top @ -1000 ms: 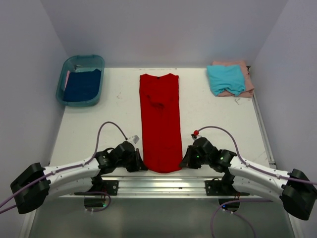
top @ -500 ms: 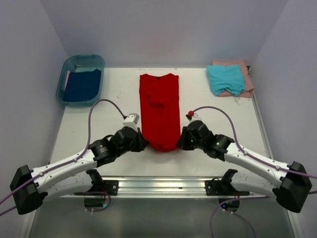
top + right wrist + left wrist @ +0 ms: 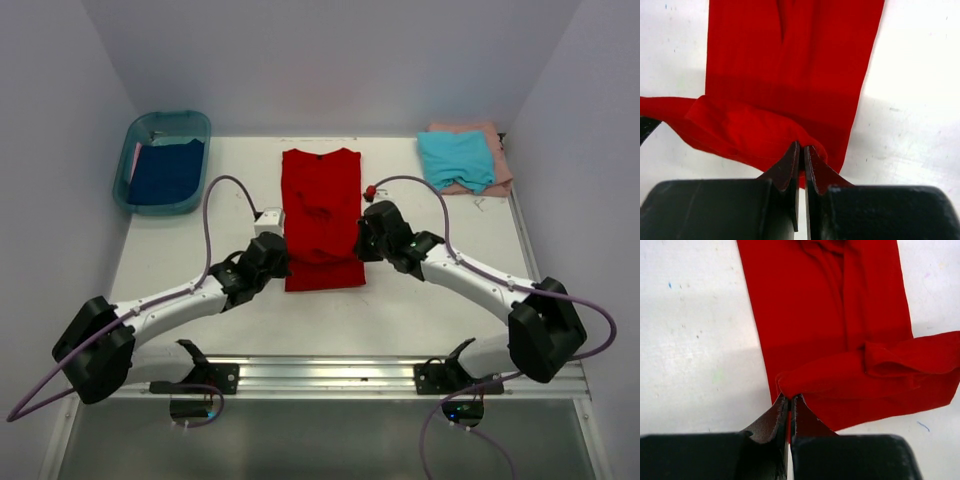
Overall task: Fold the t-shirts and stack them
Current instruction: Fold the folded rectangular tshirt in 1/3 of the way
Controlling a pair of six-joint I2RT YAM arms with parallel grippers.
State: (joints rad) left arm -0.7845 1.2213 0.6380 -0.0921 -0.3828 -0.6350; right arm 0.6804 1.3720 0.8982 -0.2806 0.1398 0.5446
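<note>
The bright red t-shirt (image 3: 322, 205) lies as a long strip in the middle of the table, its near end lifted and doubled back over itself. My left gripper (image 3: 281, 254) is shut on the left corner of that hem; the red cloth (image 3: 840, 330) shows in its wrist view. My right gripper (image 3: 361, 243) is shut on the right corner, with the cloth (image 3: 790, 75) in the right wrist view. A teal t-shirt (image 3: 455, 159) lies folded on a pale pink one (image 3: 487, 180) at the back right. A dark blue t-shirt (image 3: 166, 172) lies in the tub.
A teal plastic tub (image 3: 135, 135) stands at the back left corner. Grey walls close the table on three sides. A metal rail (image 3: 330, 372) with the arm bases runs along the near edge. Cables arch over both arms.
Both grippers have carried the red shirt's near hem away from the near edge toward the back, folding the lower part over the middle. The strip now looks much shorter.
</note>
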